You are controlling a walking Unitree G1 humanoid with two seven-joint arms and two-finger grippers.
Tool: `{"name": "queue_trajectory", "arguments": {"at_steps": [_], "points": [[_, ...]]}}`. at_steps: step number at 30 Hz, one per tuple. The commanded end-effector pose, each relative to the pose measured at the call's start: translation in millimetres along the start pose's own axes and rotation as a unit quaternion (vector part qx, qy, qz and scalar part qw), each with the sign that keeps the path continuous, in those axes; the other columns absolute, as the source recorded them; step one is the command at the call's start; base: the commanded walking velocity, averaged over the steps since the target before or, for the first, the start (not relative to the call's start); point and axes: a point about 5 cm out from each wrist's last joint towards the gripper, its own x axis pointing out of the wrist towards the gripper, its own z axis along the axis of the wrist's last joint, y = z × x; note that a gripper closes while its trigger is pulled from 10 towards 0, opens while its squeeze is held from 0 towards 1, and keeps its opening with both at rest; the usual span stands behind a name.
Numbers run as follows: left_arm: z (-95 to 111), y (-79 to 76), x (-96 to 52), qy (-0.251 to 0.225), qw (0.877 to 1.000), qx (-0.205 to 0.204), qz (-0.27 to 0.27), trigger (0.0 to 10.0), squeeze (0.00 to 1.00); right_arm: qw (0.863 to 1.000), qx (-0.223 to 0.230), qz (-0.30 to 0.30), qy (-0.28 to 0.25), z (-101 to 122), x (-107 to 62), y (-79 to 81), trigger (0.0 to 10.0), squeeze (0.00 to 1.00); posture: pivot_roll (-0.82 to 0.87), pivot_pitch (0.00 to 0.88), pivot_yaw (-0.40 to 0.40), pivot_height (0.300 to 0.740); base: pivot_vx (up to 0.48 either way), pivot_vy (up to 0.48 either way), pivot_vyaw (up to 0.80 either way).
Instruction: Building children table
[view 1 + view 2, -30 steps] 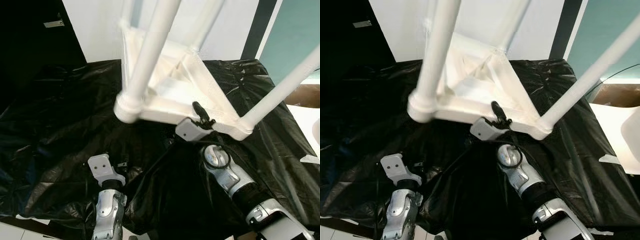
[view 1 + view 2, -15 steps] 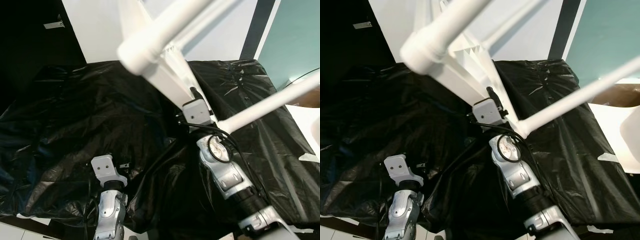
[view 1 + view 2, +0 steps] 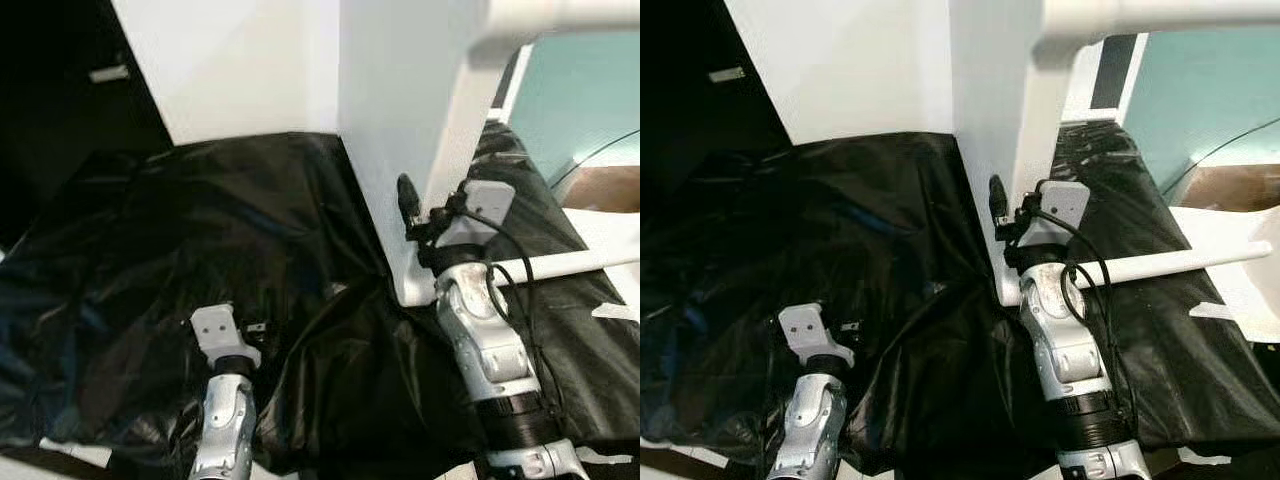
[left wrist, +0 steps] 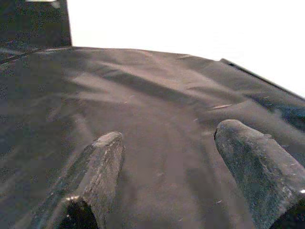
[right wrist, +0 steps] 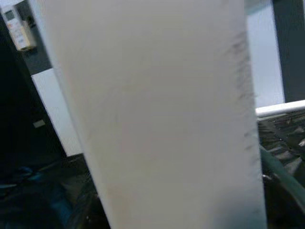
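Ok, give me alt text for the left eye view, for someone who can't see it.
The right gripper holds a white children's table tipped on its side above a black plastic sheet, one leg pointing sideways. The left gripper hovers low over the sheet.

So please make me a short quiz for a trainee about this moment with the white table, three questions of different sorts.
1. True or false: the white table is standing on its edge on the black sheet.
2. Which claw is at the table?
A. the right claw
B. the left claw
C. both
3. Fill in: the left claw's fingers are ____, with the black sheet beneath them.

Key: 1 true; 2 A; 3 open (apart)
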Motion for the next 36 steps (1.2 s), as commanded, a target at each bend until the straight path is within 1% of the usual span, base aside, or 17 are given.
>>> {"name": "queue_trajectory", "arguments": {"at_steps": [1,4,6,9,12,13,14,15,16,17,25,28,30,31,32,33,36], "points": [[-3.4,-1.6,-1.4,0.006,1.000,0.006,-0.018,10.0,0.00,0.998,0.014,0.031,0.049,-18.4,-6.7,8.4,10.0,0.00,-0.06,0.000,0.097,0.740,0.000,0.000,0.00],[-4.5,-3.0,-2.3,0.007,1.000,0.007,-0.023,10.0,0.00,0.983,0.037,0.138,0.118,-33.2,-12.5,26.7,10.0,0.00,-0.05,0.000,0.093,0.740,0.000,0.000,0.00],[-4.5,-1.3,-3.2,0.007,1.000,0.009,-0.019,10.0,0.00,0.978,0.052,0.161,0.124,-32.9,-11.7,34.4,10.0,0.00,-0.04,0.000,0.089,0.740,0.000,0.000,0.00],[-4.6,-0.3,-5.1,0.005,1.000,0.009,-0.014,10.0,0.00,0.973,0.078,0.174,0.132,-38.7,-10.8,41.9,10.0,0.00,-0.03,0.000,0.083,0.740,0.000,0.000,0.00],[-4.7,-0.3,-6.9,0.005,1.000,0.014,-0.015,10.0,0.00,0.976,0.062,0.149,0.148,-50.2,-12.6,35.0,10.0,0.00,-0.03,0.000,0.081,0.740,0.000,0.000,0.00],[-4.3,0.7,-7.4,0.004,1.000,0.017,-0.016,10.0,0.00,0.982,0.038,0.113,0.147,-51.9,-9.8,25.8,10.0,0.62,-0.03,0.000,0.086,0.740,0.000,0.000,0.00],[-4.2,1.2,-7.6,0.004,1.000,0.018,-0.016,10.0,0.00,0.984,0.030,0.100,0.146,-52.0,-8.6,22.5,10.0,0.62,-0.03,0.000,0.086,0.740,0.000,0.000,0.00],[-4.2,2.0,-7.6,0.004,1.000,0.019,-0.017,10.0,0.00,0.987,0.019,0.077,0.137,-50.2,-5.3,19.3,10.0,1.00,-0.03,0.000,0.091,0.740,0.000,0.000,0.00],[-4.1,2.1,-7.5,0.004,1.000,0.019,-0.017,10.0,0.00,0.988,0.014,0.070,0.134,-49.5,-4.0,19.0,10.0,1.00,-0.03,0.000,0.092,0.740,0.000,0.000,0.00],[-3.9,2.1,-6.7,0.004,1.000,0.020,-0.019,10.0,0.00,0.989,0.006,0.066,0.129,-48.5,-2.6,20.1,10.0,0.00,-0.03,0.000,0.096,0.740,0.000,0.000,0.00],[-1.2,1.3,-5.7,-0.001,0.999,0.027,-0.025,10.0,0.00,0.991,-0.023,0.072,0.113,-43.0,-13.0,16.0,10.0,0.00,-0.03,0.000,0.098,0.740,0.000,0.000,0.00],[2.3,3.0,-7.3,-0.008,0.999,0.034,-0.027,10.0,0.00,0.991,-0.045,0.073,0.099,-34.8,-23.6,5.0,10.0,0.00,-0.03,0.000,0.102,0.740,0.000,0.000,0.00],[3.4,4.7,-8.3,-0.010,0.999,0.037,-0.027,10.0,0.00,0.991,-0.043,0.079,0.097,-31.5,-28.6,1.1,10.0,0.00,-0.03,0.000,0.105,0.740,0.000,0.000,0.00],[3.7,6.5,-9.4,-0.009,0.999,0.040,-0.027,10.0,0.00,0.991,-0.019,0.088,0.102,-29.1,-34.5,-2.2,10.0,0.00,-0.03,0.000,0.107,0.740,0.000,0.000,0.00],[3.7,6.5,-9.4,-0.009,0.999,0.040,-0.027,10.0,0.00,0.991,-0.019,0.088,0.102,-29.1,-34.5,-2.2,10.0,0.00,-0.03,0.000,0.107,0.740,0.000,0.000,0.00],[3.3,8.8,-10.9,-0.007,0.999,0.043,-0.028,10.0,0.00,0.989,0.026,0.099,0.108,-24.3,-44.7,-8.2,10.0,0.97,-0.04,0.000,0.111,0.740,0.000,0.000,0.00],[3.2,9.3,-11.2,-0.006,0.999,0.044,-0.028,10.0,0.00,0.988,0.036,0.101,0.111,-23.1,-48.0,-10.1,10.0,1.00,-0.04,0.000,0.113,0.740,0.000,0.000,0.00]]}}
